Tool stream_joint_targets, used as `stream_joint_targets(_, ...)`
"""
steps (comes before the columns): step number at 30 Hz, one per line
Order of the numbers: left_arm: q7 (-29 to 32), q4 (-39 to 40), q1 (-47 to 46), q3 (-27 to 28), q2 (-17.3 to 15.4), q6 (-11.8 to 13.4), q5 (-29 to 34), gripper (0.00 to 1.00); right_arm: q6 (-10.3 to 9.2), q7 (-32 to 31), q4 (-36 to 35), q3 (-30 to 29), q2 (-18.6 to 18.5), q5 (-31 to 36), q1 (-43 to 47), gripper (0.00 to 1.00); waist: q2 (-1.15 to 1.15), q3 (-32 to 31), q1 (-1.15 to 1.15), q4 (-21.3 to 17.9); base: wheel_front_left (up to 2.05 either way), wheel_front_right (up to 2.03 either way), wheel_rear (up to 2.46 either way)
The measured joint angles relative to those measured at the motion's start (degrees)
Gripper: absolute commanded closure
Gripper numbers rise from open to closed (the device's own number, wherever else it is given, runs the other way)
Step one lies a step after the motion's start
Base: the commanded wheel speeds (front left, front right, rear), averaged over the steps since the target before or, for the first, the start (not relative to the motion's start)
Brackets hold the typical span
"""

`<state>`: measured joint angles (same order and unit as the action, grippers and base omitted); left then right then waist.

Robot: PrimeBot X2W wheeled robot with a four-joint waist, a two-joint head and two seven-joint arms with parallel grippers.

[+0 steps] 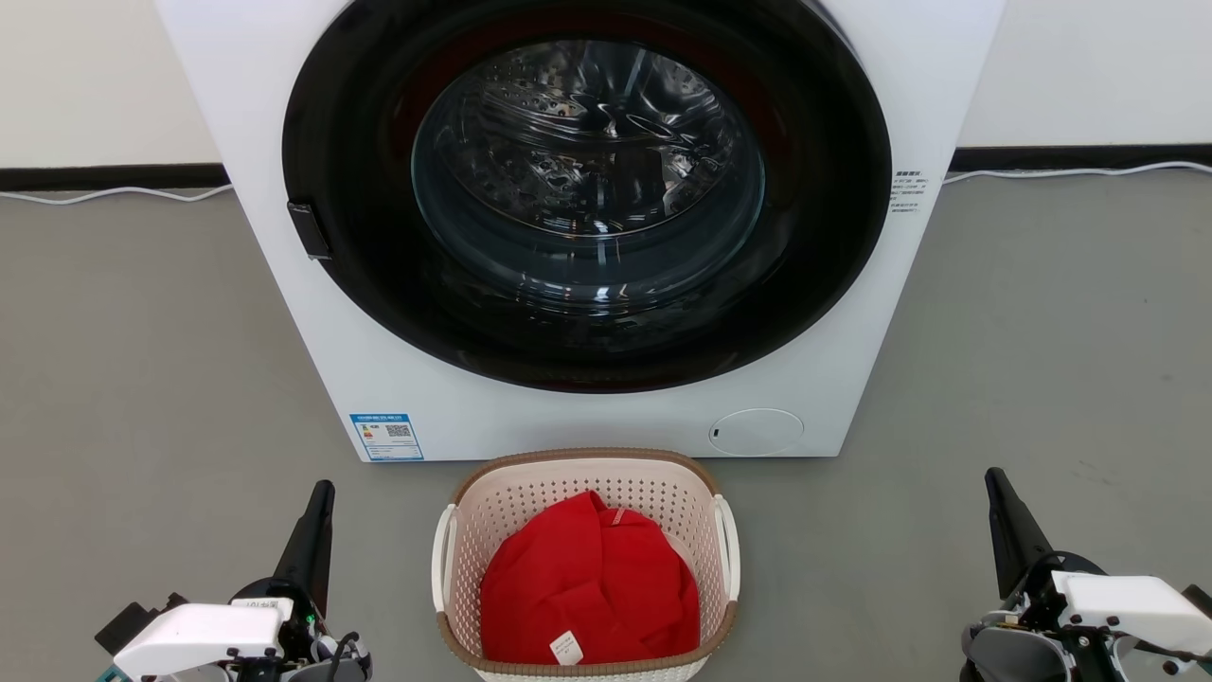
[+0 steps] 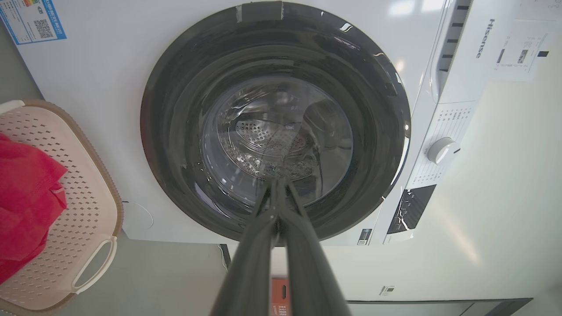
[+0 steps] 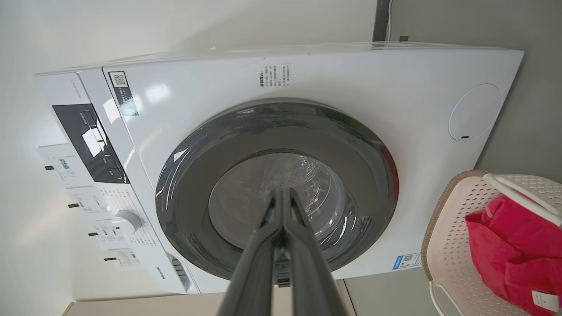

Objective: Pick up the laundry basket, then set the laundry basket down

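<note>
The laundry basket [image 1: 478, 497] stands on the grey floor just in front of the washing machine, cream with perforated walls, a brown rim and white side handles. A red garment [image 1: 587, 583] lies inside it. My left gripper [image 1: 323, 490] is at the lower left, well to the left of the basket, shut and empty. At the lower right my right gripper [image 1: 992, 476] is also shut and empty, apart from the basket. The basket [image 2: 83, 197] shows at the left edge of the left wrist view left of my left gripper [image 2: 277, 181]. In the right wrist view the basket [image 3: 448, 245] sits right of my right gripper [image 3: 281, 192].
A white front-loading washing machine [image 1: 284, 142] with a dark round glass door [image 1: 587, 189] stands close behind the basket. Grey floor [image 1: 142, 379] spreads on both sides. A white cable [image 1: 104, 194] runs along the dark skirting at the wall.
</note>
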<state>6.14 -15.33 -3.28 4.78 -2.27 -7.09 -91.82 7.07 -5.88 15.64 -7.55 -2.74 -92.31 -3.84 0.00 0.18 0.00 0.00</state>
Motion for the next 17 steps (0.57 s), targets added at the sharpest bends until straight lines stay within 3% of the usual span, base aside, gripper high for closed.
stream_joint_targets(17, 0.0, 0.0, 0.0, 0.0, 0.0, 0.0, 0.0, 1.00, 0.00, 0.0, 0.0, 0.0, 0.0, 0.0, 0.0, 1.00, 0.00, 0.0, 0.00, 0.0, 0.00, 0.00, 0.00)
